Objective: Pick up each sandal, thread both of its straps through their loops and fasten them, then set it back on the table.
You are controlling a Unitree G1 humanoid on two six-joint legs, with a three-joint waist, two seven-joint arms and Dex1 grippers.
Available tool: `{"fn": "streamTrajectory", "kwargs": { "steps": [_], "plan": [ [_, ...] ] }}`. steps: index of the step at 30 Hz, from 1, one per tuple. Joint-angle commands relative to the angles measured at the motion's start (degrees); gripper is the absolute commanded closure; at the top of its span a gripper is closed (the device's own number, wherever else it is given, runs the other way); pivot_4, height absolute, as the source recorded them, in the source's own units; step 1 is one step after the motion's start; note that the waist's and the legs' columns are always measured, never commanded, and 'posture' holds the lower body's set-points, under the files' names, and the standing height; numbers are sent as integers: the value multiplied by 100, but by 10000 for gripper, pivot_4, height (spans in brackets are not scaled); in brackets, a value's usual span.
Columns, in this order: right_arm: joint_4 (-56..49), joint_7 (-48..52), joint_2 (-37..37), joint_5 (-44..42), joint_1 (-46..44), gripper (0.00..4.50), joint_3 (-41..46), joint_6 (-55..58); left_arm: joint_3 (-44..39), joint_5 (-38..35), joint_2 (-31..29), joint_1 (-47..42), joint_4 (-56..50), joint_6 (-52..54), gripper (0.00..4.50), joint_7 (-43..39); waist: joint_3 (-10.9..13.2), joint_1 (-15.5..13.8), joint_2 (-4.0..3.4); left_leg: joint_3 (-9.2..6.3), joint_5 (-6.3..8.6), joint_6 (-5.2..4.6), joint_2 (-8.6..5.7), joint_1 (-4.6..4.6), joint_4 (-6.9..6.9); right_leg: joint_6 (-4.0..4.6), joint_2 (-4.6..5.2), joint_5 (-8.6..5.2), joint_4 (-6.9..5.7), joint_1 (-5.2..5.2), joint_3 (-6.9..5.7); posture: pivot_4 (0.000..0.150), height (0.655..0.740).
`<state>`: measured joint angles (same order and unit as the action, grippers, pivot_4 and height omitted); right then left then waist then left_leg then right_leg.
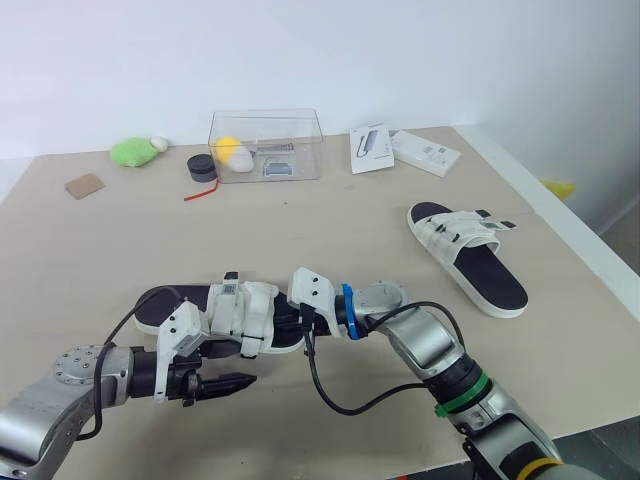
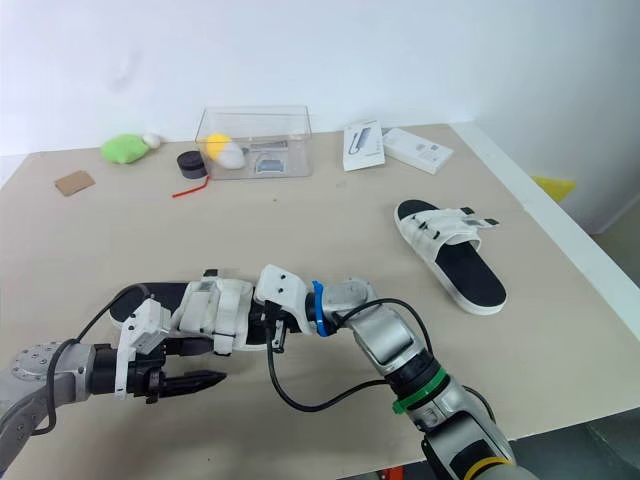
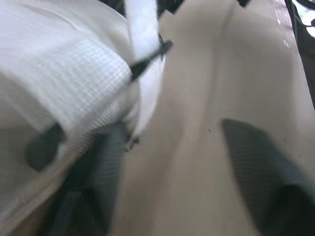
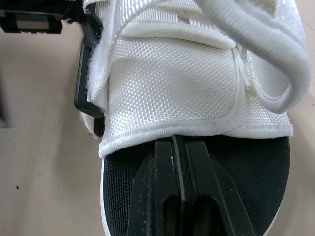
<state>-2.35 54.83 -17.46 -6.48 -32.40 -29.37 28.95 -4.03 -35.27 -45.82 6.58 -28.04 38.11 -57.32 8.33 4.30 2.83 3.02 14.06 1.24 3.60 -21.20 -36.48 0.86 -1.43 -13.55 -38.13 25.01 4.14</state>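
Observation:
The near sandal, black-soled with white mesh straps, lies flat on the table in front of me. My right gripper is shut and rests on the black footbed, its tips against the hem of the white upper. A black buckle loop shows at the strap's side. My left gripper hovers low beside the sandal's near edge, open, with bare table between its fingers. A loose white strap hangs by them. The second sandal lies apart at the right.
A clear plastic box stands at the back, with a black round object and a green toy to its left. Two white cartons lie to its right. The table's right edge runs close to the second sandal.

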Motion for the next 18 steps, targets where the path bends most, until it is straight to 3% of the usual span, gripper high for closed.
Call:
{"fn": "streamTrajectory", "kwargs": {
  "steps": [1,3,9,18],
  "plan": [
    [234,-36,-104,189,140,45000,-176,233,45,-56,40,-68,2,38,33573,69,0,1,0,1,0,0,0,0,0,0,0,0,0,0,1,1500,7400],
    [233,-34,-106,190,136,45000,-178,234,96,-31,57,-100,35,30,44083,104,0,1,0,1,1,1,1,-1,2,-3,-2,2,0,2,1,1500,7400],
    [237,-34,-102,190,129,45000,-174,227,184,25,24,-63,86,21,44630,92,0,1,0,0,1,2,0,-1,2,-2,-1,1,0,1,0,1500,7400],
    [240,-35,-97,186,145,45000,-175,217,319,182,-794,668,-139,-3,44630,-478,-5,7,-10,0,4,4,5,2,10,15,-3,-10,1,3,0,1500,7400]
  ]
}}
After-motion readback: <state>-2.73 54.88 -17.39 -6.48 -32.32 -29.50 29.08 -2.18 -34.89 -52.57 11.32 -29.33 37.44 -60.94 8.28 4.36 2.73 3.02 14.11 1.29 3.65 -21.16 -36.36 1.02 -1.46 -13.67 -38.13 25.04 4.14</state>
